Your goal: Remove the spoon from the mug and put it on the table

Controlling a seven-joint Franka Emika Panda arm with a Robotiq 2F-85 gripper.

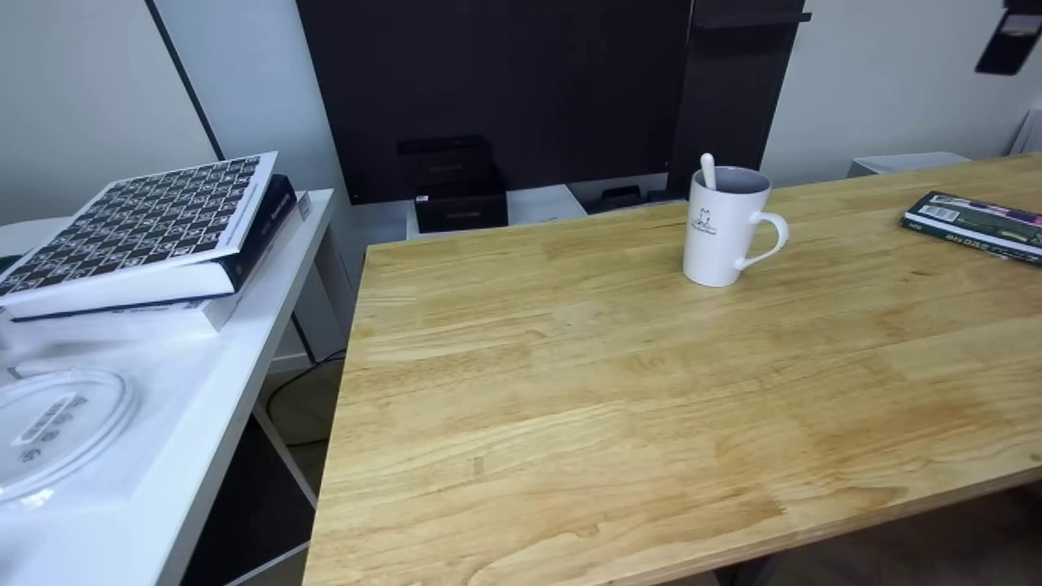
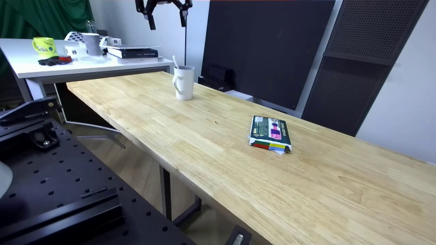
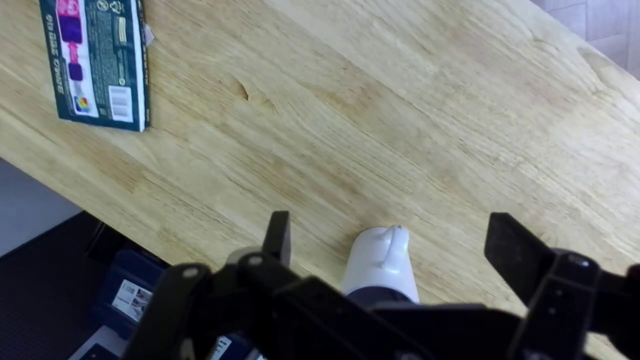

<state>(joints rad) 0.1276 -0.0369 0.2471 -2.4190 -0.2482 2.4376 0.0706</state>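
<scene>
Spoon (image 1: 709, 172) leans in mug (image 1: 720, 232) below spread, empty end effector (image 2: 168, 26); too-low pinch may clip mug, toppling it.

Here it hangs, the black, jointed, two-fingered gripper (image 2: 168, 25), tips pointing down, and look at that spread: its fingers (image 2: 151, 22) stand wide apart, a broad gap between them! Over to the wrist view, where one flat, dark, blocky fingertip (image 3: 278, 236) flanks the gap and its twin (image 3: 517, 255) faces it from across, black linkages (image 3: 320, 310) reaching back behind both. In an exterior view, just a single slanted dark finger (image 1: 1009, 50) shows; which one, I can't tell.
</scene>
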